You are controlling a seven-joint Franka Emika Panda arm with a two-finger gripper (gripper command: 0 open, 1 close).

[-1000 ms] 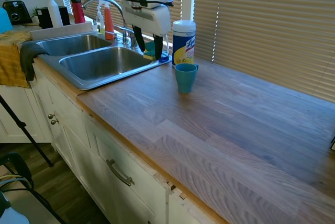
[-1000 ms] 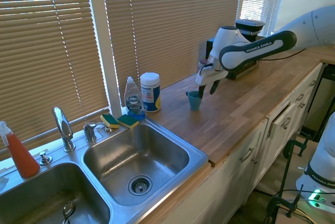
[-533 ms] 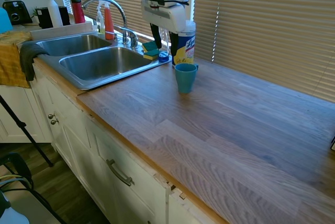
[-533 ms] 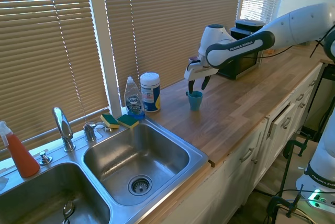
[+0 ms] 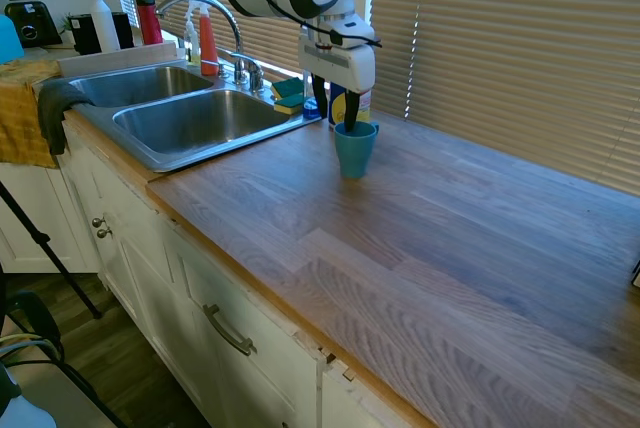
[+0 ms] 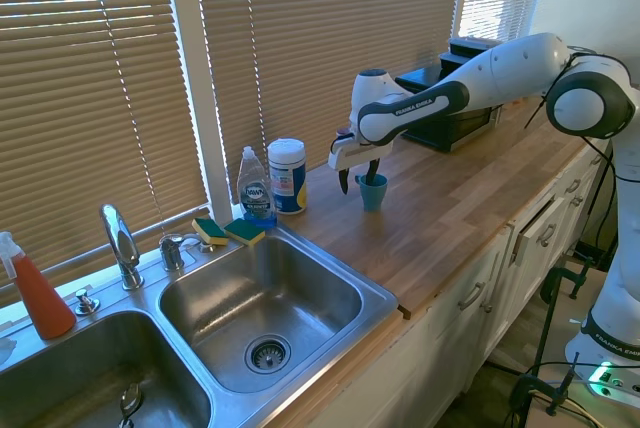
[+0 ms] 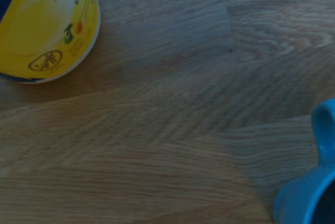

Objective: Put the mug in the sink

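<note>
The gripper (image 5: 336,116) is hanging with its dark fingers spread wide, one dipping inside the rim of the tapered blue mug (image 5: 354,149). The mug is standing upright on the wood-grain counter (image 5: 450,248), beside the round canister (image 6: 287,176) and apart from the steel sink (image 6: 262,298).

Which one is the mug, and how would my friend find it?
Start at the sink and go along the wooden counter toward the window blinds. The mug stands there under the gripper, just in front of a canister. It is small and teal-blue, while the taller canister is white with yellow.
</note>
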